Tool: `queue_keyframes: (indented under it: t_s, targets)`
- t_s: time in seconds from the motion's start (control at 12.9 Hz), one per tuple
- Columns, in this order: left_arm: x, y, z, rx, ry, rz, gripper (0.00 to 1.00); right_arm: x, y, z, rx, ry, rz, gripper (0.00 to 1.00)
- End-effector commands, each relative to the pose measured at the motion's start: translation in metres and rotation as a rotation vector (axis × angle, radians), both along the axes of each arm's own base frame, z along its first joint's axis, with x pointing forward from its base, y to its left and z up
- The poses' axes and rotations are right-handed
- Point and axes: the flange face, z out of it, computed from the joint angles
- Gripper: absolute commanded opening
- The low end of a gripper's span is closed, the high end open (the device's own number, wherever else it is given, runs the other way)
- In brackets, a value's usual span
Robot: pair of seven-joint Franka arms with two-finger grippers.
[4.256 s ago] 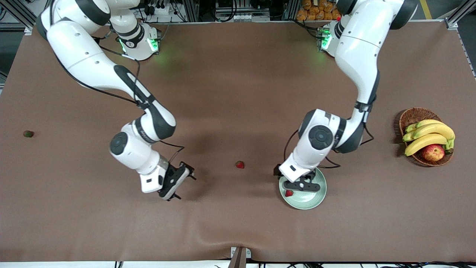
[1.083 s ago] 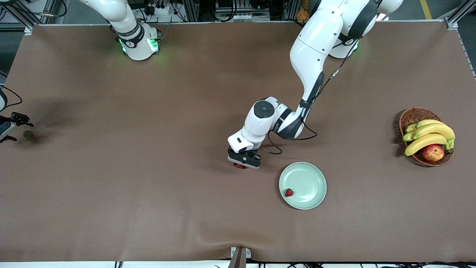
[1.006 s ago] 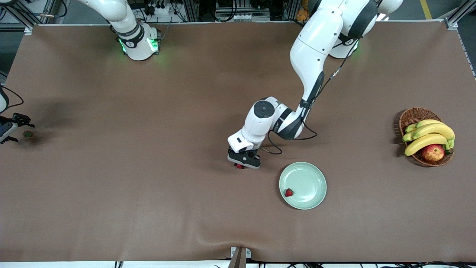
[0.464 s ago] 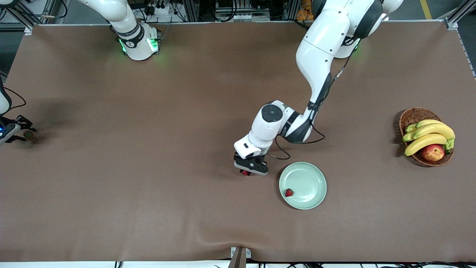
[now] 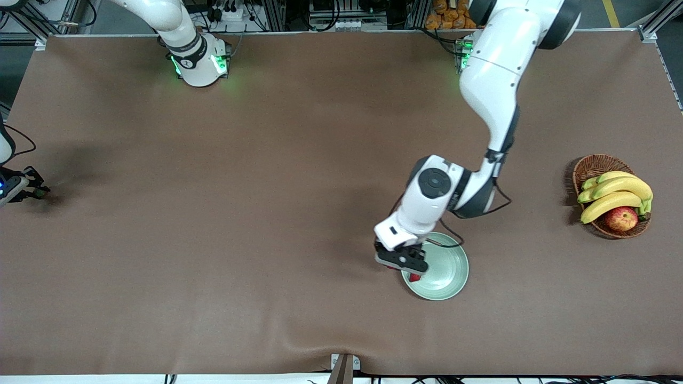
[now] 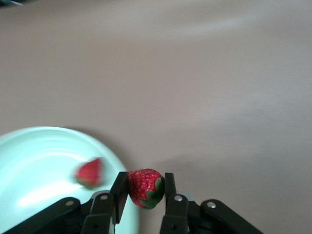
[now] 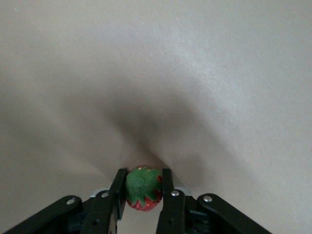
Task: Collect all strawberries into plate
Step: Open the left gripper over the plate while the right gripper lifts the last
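Note:
My left gripper (image 5: 401, 262) is shut on a red strawberry (image 6: 144, 188) and holds it over the rim of the pale mint-green plate (image 5: 447, 271), at the rim toward the right arm's end. The plate (image 6: 39, 156) holds another strawberry (image 5: 414, 277), which also shows in the left wrist view (image 6: 89, 172). My right gripper (image 5: 36, 190) is low at the right arm's end of the table. It is shut on the darker strawberry (image 7: 143, 190), whose green cap faces the camera.
A brown wicker basket (image 5: 591, 168) with bananas (image 5: 616, 193) and a red-yellow apple (image 5: 621, 218) stands at the left arm's end of the table. The brown table top lies flat at its edge nearest the front camera.
My left gripper has carried the red strawberry from the middle of the table to the plate's rim. My right gripper has closed on the darker strawberry at the table's end.

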Motion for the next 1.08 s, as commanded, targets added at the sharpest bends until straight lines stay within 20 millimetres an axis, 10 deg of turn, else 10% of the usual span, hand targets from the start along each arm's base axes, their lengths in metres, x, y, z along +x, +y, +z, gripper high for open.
queue_keyframes:
  t_s: [0.0, 0.46, 0.62, 1.01]
  targets:
    - [0.017, 0.049, 0.013, 0.031, 0.013, -0.047, 0.14, 0.038, 0.032, 0.030, 0.054, -0.081, 0.063, 0.00]
    - [0.035, 0.113, -0.006, 0.061, 0.036, -0.044, 0.37, 0.165, 0.210, 0.084, 0.141, -0.219, 0.270, 0.00]
    - [0.035, 0.118, -0.008, 0.054, 0.043, -0.027, 1.00, 0.192, 0.288, 0.085, 0.154, -0.213, 0.353, 0.00]
    - [0.035, 0.119, -0.004, 0.055, 0.040, -0.029, 1.00, 0.224, 0.532, 0.095, 0.173, -0.204, 0.637, 0.00]
